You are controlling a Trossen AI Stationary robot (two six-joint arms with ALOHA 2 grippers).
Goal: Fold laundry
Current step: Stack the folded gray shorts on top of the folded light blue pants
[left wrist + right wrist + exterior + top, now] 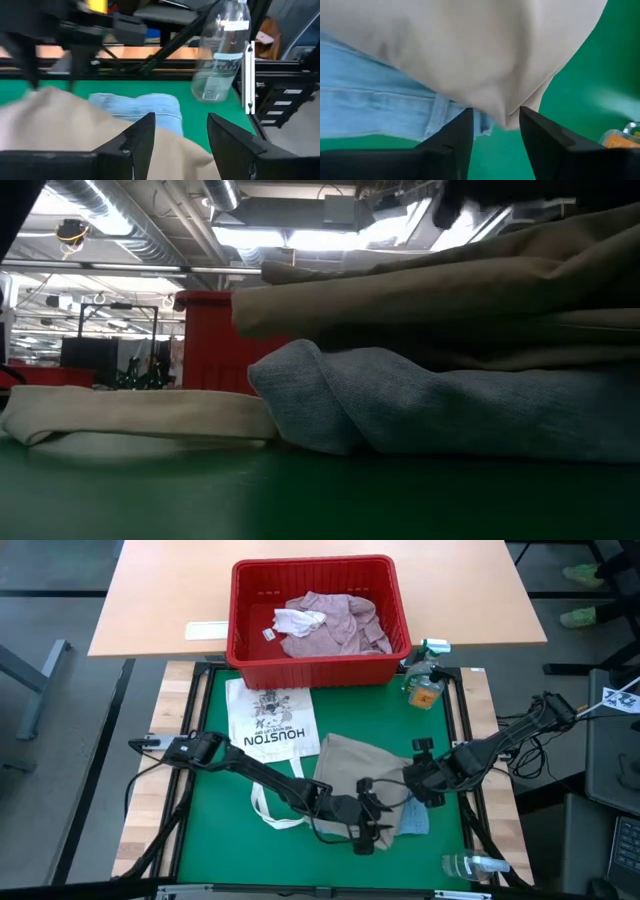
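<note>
A tan cloth (365, 765) lies crumpled on the green mat, partly over the light blue denim jeans (415, 820). In the low view the tan cloth (450, 290) rests on top of the jeans (450, 410). My left gripper (365, 830) is open at the cloth's near edge, with its fingers (142, 137) just above the tan cloth (60, 125). I cannot tell whether they touch it. My right gripper (425, 780) is part open at the cloth's right edge. The pale pink shirt (330, 625) lies in the red basket (320, 565). My right gripper is near a bunched corner of the tan cloth (506, 117) with its two fingers (457, 137) part open, coming in low from the table's right side. The rest of the cloth lies spread over the jeans (375, 105).
A white HOUSTON tote bag (270, 720) lies on the mat's far left, its straps trailing toward the near edge. A spray bottle (425, 685) stands at the far right. A clear bottle (470, 865) lies at the near right corner and also shows in the left wrist view (220, 55).
</note>
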